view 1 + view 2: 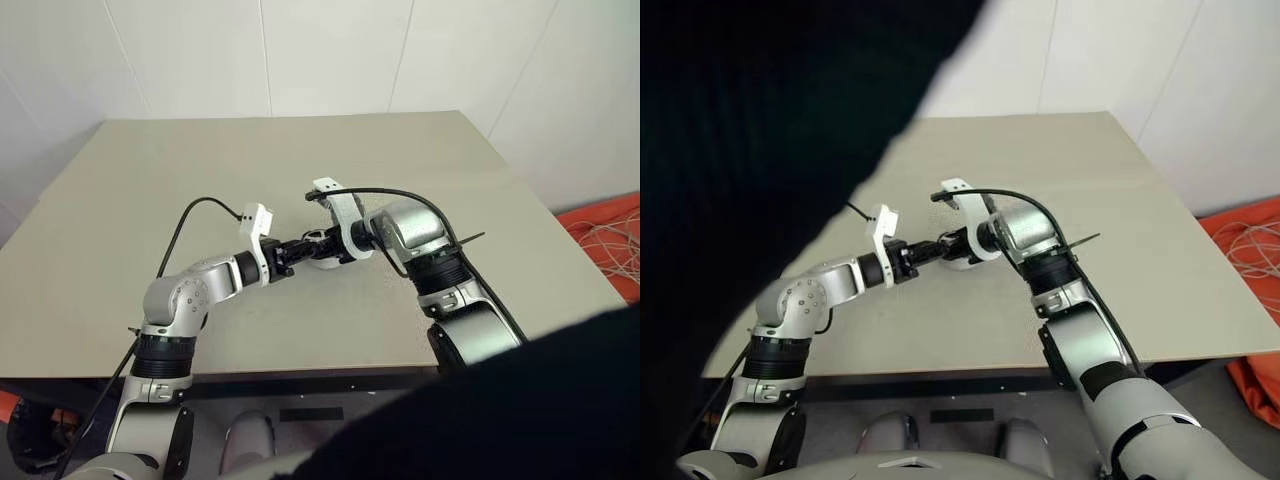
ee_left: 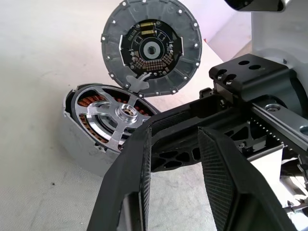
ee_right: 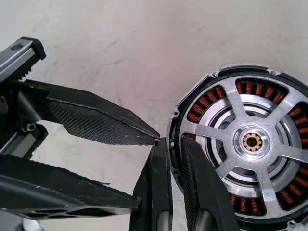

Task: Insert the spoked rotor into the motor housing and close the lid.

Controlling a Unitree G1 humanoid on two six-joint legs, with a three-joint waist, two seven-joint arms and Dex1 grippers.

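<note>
The motor housing (image 2: 79, 144) stands on the table, a pale round shell with copper windings (image 3: 195, 113). The spoked rotor (image 3: 252, 142), silver-armed with a brass hub, sits inside it over the windings. The lid (image 2: 151, 48), a dark grey disc with a circuit board on its inner face, stands raised at the housing's edge. My right gripper (image 3: 172, 144) is shut on the housing's rim. My left gripper (image 2: 178, 144) is open and holds nothing, its fingertips close beside the right gripper's fingers and just short of the housing. Both grippers meet at mid-table (image 1: 310, 248).
The beige table (image 1: 200, 170) is bare around the motor. Its right edge drops to the floor, where an orange item with pale cords (image 1: 610, 240) lies. White walls stand behind the far edge. A dark shape (image 1: 760, 150) blocks the left of the right eye view.
</note>
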